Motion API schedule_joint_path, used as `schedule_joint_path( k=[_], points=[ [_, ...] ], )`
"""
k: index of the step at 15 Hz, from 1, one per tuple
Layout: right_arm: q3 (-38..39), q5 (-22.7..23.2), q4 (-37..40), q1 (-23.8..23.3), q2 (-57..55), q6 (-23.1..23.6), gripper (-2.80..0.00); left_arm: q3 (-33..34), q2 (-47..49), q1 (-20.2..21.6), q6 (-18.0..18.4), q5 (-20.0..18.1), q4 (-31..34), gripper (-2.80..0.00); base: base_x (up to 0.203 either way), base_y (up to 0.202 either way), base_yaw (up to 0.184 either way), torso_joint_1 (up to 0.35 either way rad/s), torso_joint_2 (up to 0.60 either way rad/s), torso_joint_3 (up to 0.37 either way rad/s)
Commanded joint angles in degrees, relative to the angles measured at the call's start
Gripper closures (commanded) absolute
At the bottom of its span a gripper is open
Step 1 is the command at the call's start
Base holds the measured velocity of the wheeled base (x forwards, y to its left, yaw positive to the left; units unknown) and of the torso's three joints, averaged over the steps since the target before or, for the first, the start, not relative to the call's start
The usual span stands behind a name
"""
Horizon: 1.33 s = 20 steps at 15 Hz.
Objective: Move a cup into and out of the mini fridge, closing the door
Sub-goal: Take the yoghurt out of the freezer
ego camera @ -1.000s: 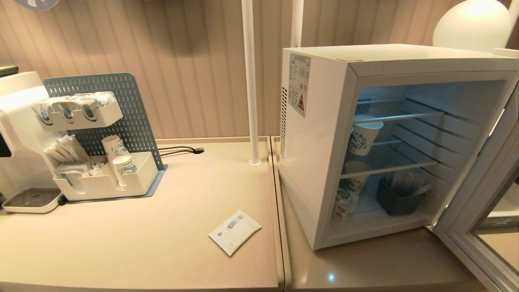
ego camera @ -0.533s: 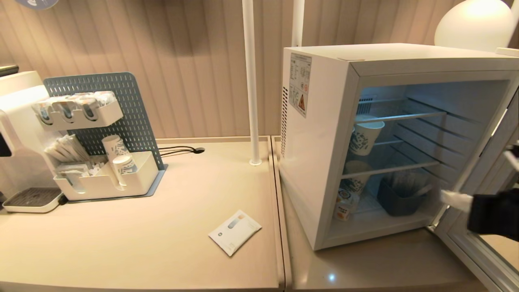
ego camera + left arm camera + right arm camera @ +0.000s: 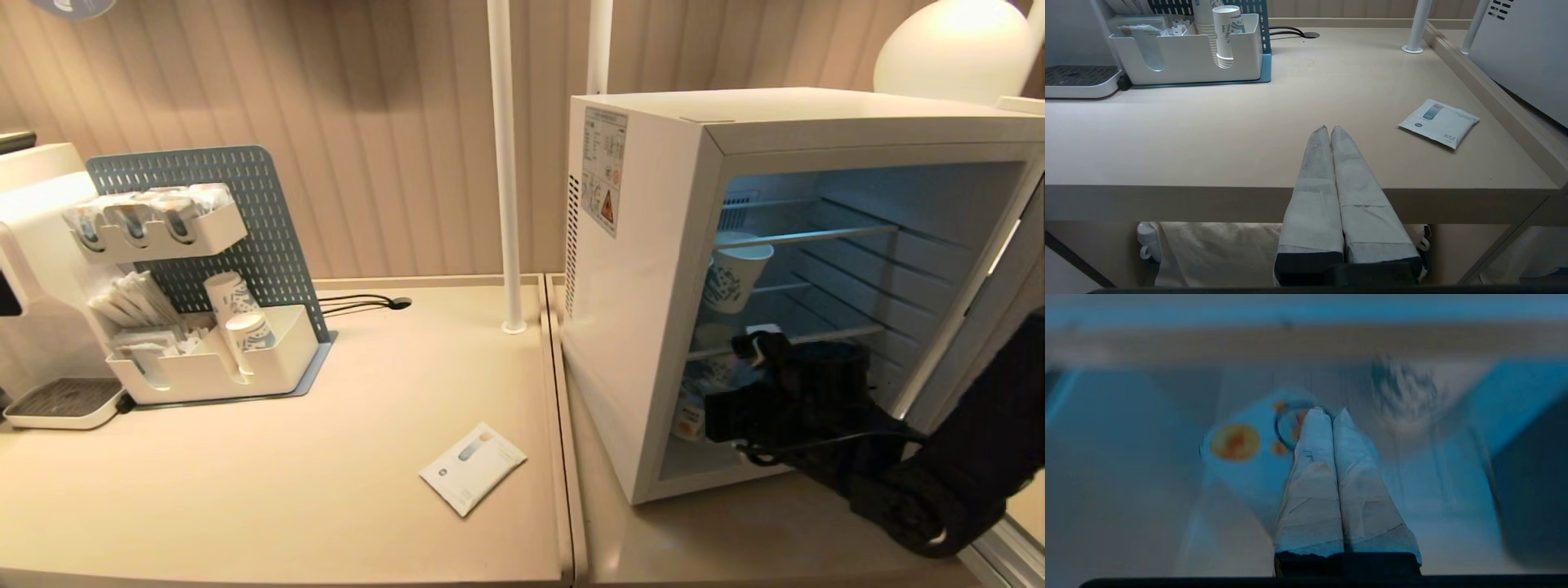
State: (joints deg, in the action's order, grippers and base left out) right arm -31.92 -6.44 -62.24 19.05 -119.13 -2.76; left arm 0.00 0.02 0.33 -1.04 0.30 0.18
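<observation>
The white mini fridge stands on the right counter, and its door is swung open to the right. The cup stands on the fridge floor at the front left, its lid marked orange. My black right arm reaches into the lower compartment. In the right wrist view, the right gripper is shut and empty, its tips right beside the cup; blur hides whether they touch. My left gripper is shut and empty, parked low at the left table's front edge.
Blue-patterned paper cups sit on the fridge's wire shelves, and a dark bin stands on its floor. On the left table are a white organiser holding paper cups, a flat white sachet, a white pole and a machine.
My right arm came into view from the right and swept left into the fridge's lower compartment, now covering the dark bin. The cup, the door and the left gripper have not moved.
</observation>
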Motion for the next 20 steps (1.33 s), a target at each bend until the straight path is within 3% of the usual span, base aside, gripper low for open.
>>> schedule_joint_path(
  k=[1, 20],
  points=[
    [0.99, -1.45, -4.64, 1.07, -5.68, -0.03, 0.0, 0.09, -0.02, 0.02, 0.07, 0.05, -0.01, 0.0, 0.0, 0.0, 0.0, 0.0, 0.0, 0.0],
    [10.48, -1.56, -7.32, 1.34, 8.41, 0.46, 0.0, 0.09, -0.02, 0.02, -0.02, 0.05, -0.01, 0.0, 0.0, 0.0, 0.0, 0.0, 0.0, 0.0]
  ],
)
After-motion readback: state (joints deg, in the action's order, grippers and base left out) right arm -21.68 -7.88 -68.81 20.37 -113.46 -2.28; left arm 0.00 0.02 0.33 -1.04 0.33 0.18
